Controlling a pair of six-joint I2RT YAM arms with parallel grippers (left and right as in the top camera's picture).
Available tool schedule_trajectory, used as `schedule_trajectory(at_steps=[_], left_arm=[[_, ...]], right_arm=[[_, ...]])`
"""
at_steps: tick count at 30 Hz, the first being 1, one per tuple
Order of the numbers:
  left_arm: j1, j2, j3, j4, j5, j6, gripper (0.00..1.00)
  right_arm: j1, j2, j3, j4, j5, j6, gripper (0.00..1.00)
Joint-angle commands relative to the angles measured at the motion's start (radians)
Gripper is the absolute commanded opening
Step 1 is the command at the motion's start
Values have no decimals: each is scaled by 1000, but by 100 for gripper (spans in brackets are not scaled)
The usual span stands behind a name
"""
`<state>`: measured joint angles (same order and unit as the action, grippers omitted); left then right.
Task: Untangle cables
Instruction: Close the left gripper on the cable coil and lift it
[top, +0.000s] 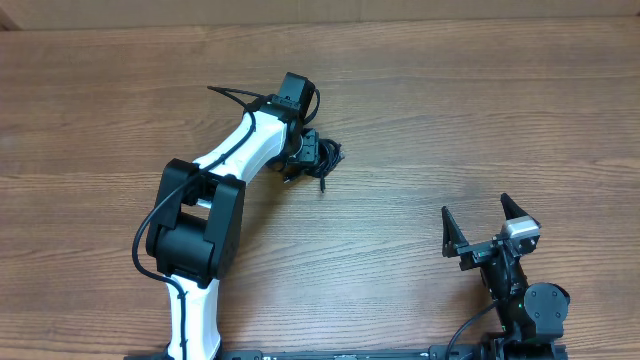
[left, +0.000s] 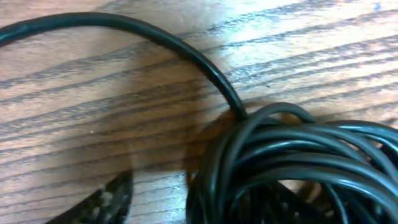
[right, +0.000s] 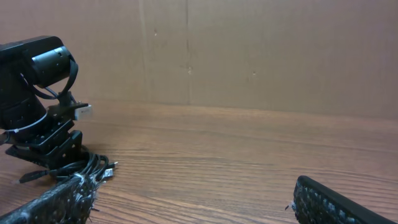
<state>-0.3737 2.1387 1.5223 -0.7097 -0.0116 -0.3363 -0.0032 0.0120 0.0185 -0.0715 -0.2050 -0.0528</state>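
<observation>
— Coiled cables (left: 298, 168) fill the lower right of the left wrist view, lying on the table (top: 450, 100), upper centre overhead. Is the left pincer (top: 305, 152) on them?
— It's right at the clump, partly spread, but I cannot tell whether it is closing. Best take one outer strand only and lift gently. The right pincer (top: 480, 225), lower right overhead, stands spread, well apart.

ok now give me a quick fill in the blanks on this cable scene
1. The cables are ___ in colour.
2. The ___ arm reaches over them.
3. The right arm's fingers stand ___, apart from the cables.
4. The table is made of ___.
Missing: black; left; open; wood.
</observation>
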Motion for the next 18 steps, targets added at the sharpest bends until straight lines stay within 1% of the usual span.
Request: schedule_trajectory(at_steps=[1, 2, 7, 11, 13, 18], left_arm=[[-8, 21, -14, -4, 38, -1, 55], [-7, 21, -14, -4, 38, -1, 52], [-7, 21, -14, -6, 38, -1, 23], [-7, 21, -14, -17, 38, -1, 9], [-7, 21, -14, -24, 38, -1, 4], [-6, 15, -4, -60, 37, 0, 4]], right_arm=[[3, -9, -11, 6, 5, -4, 100], [3, -9, -11, 6, 5, -4, 100], [3, -9, -11, 6, 5, -4, 100], [3, -9, -11, 6, 5, -4, 100], [3, -9, -11, 6, 5, -4, 100], [3, -9, -11, 6, 5, -4, 100]])
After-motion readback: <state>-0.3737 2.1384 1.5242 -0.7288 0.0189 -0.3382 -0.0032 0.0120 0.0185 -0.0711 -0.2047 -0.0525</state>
